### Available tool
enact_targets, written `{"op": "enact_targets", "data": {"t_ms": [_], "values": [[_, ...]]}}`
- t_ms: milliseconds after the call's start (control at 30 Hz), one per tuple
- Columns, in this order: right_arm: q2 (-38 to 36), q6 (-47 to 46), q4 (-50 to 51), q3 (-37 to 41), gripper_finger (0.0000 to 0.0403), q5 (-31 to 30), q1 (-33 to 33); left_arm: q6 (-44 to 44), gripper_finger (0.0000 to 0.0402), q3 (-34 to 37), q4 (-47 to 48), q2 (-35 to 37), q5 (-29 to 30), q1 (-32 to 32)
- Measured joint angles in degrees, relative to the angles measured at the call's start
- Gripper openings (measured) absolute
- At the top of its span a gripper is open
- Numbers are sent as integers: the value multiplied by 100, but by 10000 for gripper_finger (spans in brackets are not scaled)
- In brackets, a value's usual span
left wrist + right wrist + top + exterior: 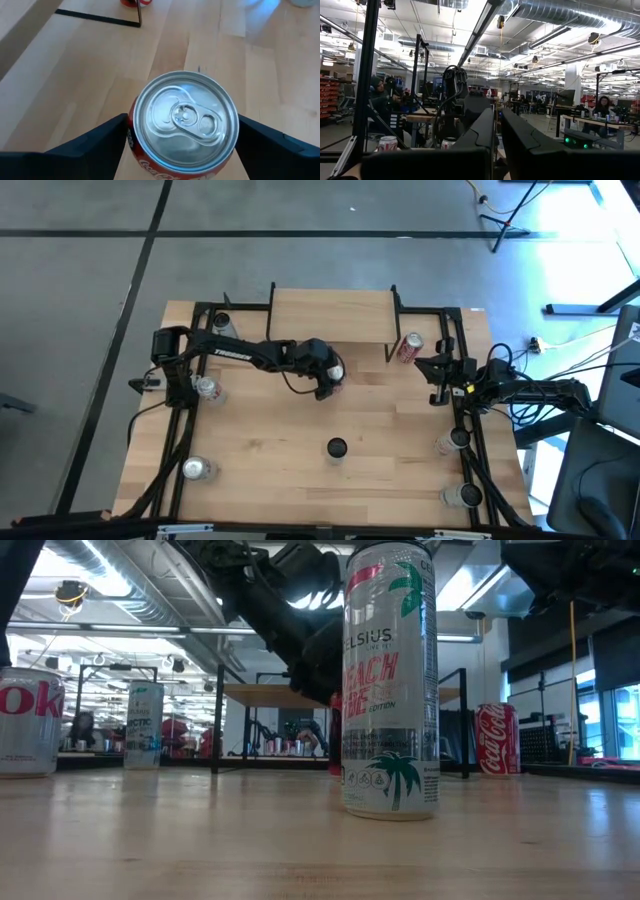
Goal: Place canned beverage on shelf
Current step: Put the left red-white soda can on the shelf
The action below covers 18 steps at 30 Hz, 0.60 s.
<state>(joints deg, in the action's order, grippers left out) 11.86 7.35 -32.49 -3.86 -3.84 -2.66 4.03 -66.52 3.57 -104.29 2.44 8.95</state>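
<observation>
A red cola can (pixel 185 120) stands upright between the fingers of my left gripper (pixel 333 380) at the table's middle, just in front of the shelf (pixel 330 315). The shelf is a low rack with a light plank top on a black frame at the far middle; it also shows in the low view (pixel 270 695). In the low view only a red strip of the can (pixel 335 730) shows behind a tall white can. My right gripper (pixel 435 375) waits at the right, shut and empty, fingers level (pixel 497 135). My left gripper pinches the red can's side wall (pixel 131 131) just below the top rim, one finger (pixel 100 142) on each side of the can. The fingers come from above, slanting down. The can is upright; I cannot tell whether its base is on the table.
A second red cola can (pixel 410 348) stands by the shelf's right leg. A tall white can (pixel 336 447) stands at the near middle. Silver cans stand at the left (pixel 207 388), (pixel 195 468) and right (pixel 455 440), (pixel 465 495). Black frame rails run along both sides.
</observation>
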Motion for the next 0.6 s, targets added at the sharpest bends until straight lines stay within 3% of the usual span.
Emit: {"op": "enact_targets", "data": {"t_ms": [133, 300, 600], "values": [[0, 0, 5, 0, 28, 0, 0, -62, 327, -13, -152, -167, 309, -75], [2, 6, 0, 0, 28, -43, 2, -16, 324, -11, -193, -291, 295, -77], [2, 59, 5, 0, 28, -109, 0, 10, 266, -13, -239, -234, 277, -117]]}}
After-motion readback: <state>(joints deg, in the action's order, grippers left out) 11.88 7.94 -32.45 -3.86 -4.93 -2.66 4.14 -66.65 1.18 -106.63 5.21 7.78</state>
